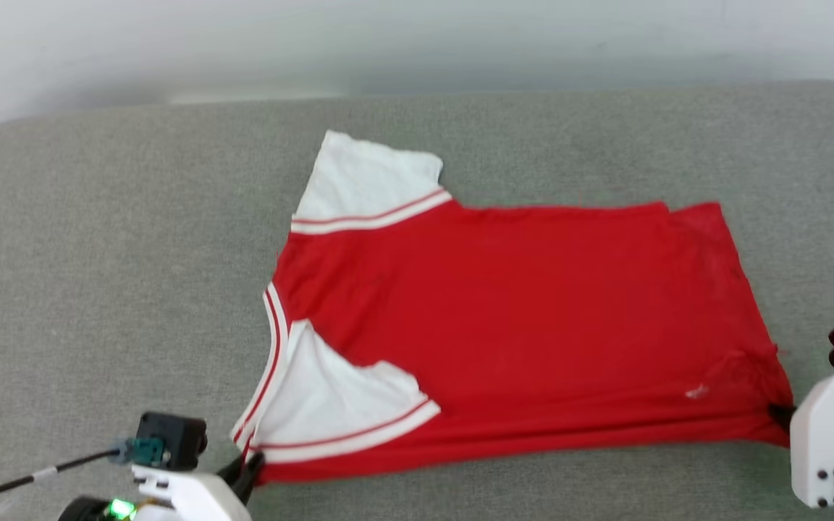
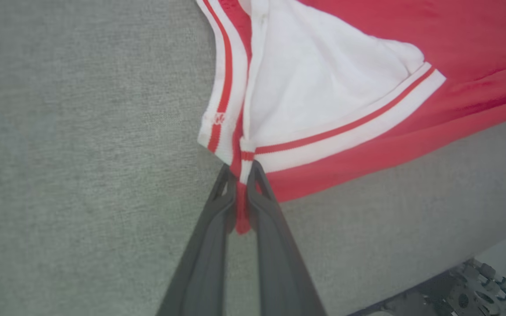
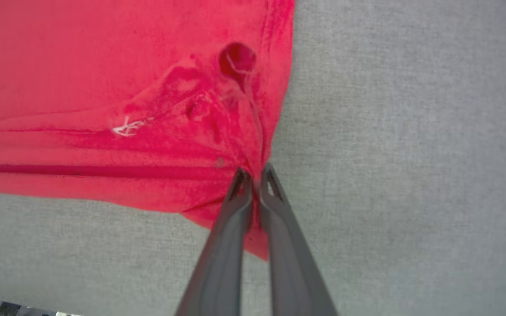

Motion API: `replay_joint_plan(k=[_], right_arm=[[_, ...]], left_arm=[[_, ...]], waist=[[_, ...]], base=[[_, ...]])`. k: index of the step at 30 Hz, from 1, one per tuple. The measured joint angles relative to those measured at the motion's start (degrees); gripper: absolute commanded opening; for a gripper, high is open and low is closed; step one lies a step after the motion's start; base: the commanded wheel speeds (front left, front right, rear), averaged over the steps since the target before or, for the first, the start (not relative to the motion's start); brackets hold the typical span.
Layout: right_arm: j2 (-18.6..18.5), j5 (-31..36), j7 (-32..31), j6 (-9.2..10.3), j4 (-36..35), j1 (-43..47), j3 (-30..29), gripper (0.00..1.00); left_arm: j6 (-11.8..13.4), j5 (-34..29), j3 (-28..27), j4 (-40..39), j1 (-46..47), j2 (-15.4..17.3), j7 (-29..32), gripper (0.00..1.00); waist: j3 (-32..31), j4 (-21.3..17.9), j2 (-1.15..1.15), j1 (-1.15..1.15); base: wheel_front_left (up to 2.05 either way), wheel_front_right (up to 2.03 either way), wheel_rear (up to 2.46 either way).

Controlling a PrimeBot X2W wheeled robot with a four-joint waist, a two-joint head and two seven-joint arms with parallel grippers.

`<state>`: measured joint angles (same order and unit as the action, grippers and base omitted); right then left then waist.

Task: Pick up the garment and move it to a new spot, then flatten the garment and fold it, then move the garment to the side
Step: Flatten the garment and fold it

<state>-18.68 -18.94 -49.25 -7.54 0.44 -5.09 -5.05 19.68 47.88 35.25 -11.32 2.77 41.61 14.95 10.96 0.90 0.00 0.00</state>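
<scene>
The red jersey [image 1: 518, 304] lies spread on the grey fabric surface [image 1: 98, 253]. Left hand [image 2: 240, 169] pinches its sleeve-side near corner, right hand [image 3: 255, 173] its hem corner — lift both evenly, keeping the edge taut.

Grey fabric surface [image 1: 98, 289], pale wall [image 1: 171, 43]

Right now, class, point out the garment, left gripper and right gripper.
garment [image 1: 518, 318]: head view, middle of red body.
left gripper [image 2: 241, 170]: left wrist view, between its fingertips, on pinched cloth.
right gripper [image 3: 255, 172]: right wrist view, between its fingertips, on pinched cloth.
</scene>
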Motion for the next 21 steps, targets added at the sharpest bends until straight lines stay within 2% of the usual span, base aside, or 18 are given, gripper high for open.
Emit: replay_joint_plan(k=[5,9,15,16,17,18,21], right_arm=[[-0.68,-1.43,-2.26,0.0,-3.87,5.06,-1.45,0.0],[0.27,-1.72,-2.69,0.0,-4.58,8.17,-2.7,0.0],[2.04,-0.79,-1.05,0.01,-2.13,10.0,-2.71,0.0],[2.15,-0.59,-0.57,0.01,-1.67,9.99,-2.6,0.0],[2.11,-0.25,0.03,0.01,-1.44,9.99,-2.32,0.83],[2.18,-0.27,2.19,0.02,-0.78,9.63,-2.33,1.0],[2.22,-0.71,5.13,0.03,-1.22,8.31,-2.66,1.0]], left_arm=[[0.07,1.49,0.91,-1.1,-4.31,1.49,0.75,0.0],[-0.12,1.8,2.08,-1.01,-6.15,1.78,1.04,0.0],[-2.32,2.31,3.5,1.89,-5.85,-0.78,0.56,0.0],[-2.68,2.14,3.71,2.65,-5.67,-0.93,0.26,0.07],[-3.12,1.76,3.82,3.42,-5.36,-1.08,-0.34,0.91],[-4.31,1.4,3.3,5.06,-4.4,-2.26,-2.87,1.0],[-5.14,1.25,2.2,5.86,-3.71,-2.79,-6.09,1.0]], waist=[[-1.51,-0.59,0.0,0.0],[-1.43,-0.49,0.0,0.0],[-1.29,-0.28,0.0,0.0],[-1.31,-0.32,0.0,0.0],[-1.33,-0.37,0.0,0.0],[-1.78,-0.5,0.0,0.0],[-2.65,-0.61,0.0,0.0]], base=[[0.0,0.0,0.0],[0.0,0.0,0.0],[0.0,0.0,0.0],[0.0,0.0,0.0],[0.0,0.0,0.0],[0.0,0.0,0.0],[0.0,0.0,0.0]])
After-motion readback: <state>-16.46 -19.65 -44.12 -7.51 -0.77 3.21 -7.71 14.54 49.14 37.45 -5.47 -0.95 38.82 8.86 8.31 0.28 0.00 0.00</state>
